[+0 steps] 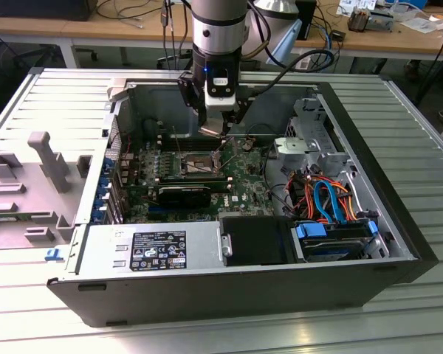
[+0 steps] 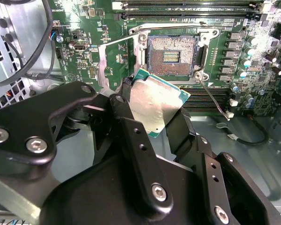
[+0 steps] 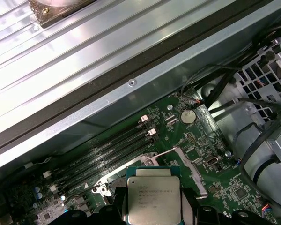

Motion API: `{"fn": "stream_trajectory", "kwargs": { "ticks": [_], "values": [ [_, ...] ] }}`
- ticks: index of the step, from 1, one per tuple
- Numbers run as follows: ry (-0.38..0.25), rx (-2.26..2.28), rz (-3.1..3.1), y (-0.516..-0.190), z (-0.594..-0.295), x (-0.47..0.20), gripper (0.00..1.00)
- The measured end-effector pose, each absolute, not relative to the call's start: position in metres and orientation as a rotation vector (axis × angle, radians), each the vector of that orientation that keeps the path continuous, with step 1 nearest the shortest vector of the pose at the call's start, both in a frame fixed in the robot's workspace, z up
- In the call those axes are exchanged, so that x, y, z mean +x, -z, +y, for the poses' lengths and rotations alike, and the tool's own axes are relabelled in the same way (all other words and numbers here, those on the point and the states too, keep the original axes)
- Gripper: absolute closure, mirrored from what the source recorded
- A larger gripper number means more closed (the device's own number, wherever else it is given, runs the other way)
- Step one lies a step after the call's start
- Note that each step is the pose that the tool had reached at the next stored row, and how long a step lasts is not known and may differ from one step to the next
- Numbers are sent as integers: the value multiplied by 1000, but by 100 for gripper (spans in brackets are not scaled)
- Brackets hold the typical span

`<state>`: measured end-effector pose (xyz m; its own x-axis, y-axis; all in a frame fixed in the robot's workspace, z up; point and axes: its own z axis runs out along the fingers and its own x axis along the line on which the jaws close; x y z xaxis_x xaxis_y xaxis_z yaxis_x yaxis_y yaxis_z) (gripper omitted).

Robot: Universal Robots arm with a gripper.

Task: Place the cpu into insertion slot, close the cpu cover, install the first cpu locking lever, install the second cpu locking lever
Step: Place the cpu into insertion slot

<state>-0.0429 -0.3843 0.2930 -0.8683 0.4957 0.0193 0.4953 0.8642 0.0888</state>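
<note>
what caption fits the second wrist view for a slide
The gripper holds the cpu close to the empty insertion slot on the motherboard.

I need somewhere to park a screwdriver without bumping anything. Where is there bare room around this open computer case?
Bare ribbed table borders the case on the near side and the exterior view's right. Crowded: the insertion slot, with the gripper holding the cpu near it, and the cable bundle by the drive bay.
</note>
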Motion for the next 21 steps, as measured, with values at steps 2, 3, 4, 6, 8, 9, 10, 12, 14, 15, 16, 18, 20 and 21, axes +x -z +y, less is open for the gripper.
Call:
{"fn": "stream_trajectory", "kwargs": {
  "ticks": [2,3,4,6,8,9,10,12,14,15,16,18,20,21],
  "values": [
    [-143,808,3028,-293,-384,-43,45],
    [-143,809,3028,-293,-384,-43,45],
    [-143,810,3027,-293,-384,-43,45],
    [-142,812,3027,-293,-384,-43,45],
    [-143,814,3026,-293,-384,-43,45],
    [-143,815,3026,-293,-384,-43,45],
    [-143,816,3026,-293,-384,-43,45],
    [-143,819,3025,-293,-384,-43,45],
    [-143,821,3024,-293,-384,-43,45],
    [-143,822,3024,-293,-384,-43,45],
    [-143,822,3024,-293,-384,-43,45],
    [-142,825,3023,-293,-384,-43,45],
    [-143,826,3023,-293,-384,-43,45],
    [-143,827,3022,-293,-384,-43,45]
  ]
}}
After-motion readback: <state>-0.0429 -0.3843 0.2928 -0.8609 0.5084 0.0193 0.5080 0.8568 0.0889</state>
